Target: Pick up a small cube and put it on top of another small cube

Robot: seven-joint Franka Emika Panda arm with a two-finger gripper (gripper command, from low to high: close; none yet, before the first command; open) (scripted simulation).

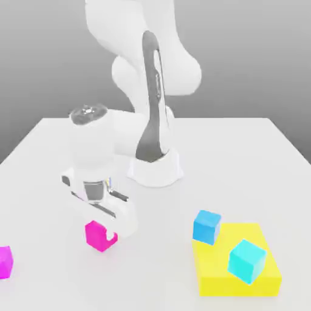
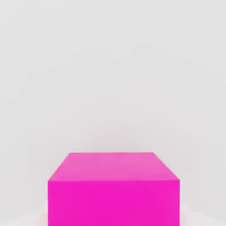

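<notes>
"Pink cube (image 2: 114, 203) is seen up close in the hand view. Is it held by the gripper (image 2: 114, 217)?"

"Yes, it is clamped there, with one jaw pressed on each side. The grip looks even, so it should be kept just as it is."

"How should the next bit be done?"

"The cube should be lifted straight up, slowly, with no twist. If it is rushed, it could be slipped out of the jaws."

"And what is shown in the exterior view?"

"The pink cube is seen down at the jaws, low by the table (image 1: 155, 261). Whether it is touched by the table cannot be told."

"What else is seen?"

"A purple cube (image 1: 5, 262) is seen away from the jaws, toward the exterior view's left. Well apart from them, toward the right, a flat yellow block (image 1: 238, 287) is seen, with a blue cube (image 1: 206, 227) and a light blue cube (image 1: 246, 261) by its top."

"What could be bumped?"

"Those two, if that way is picked. The pink cube should be carried high over them."
</notes>
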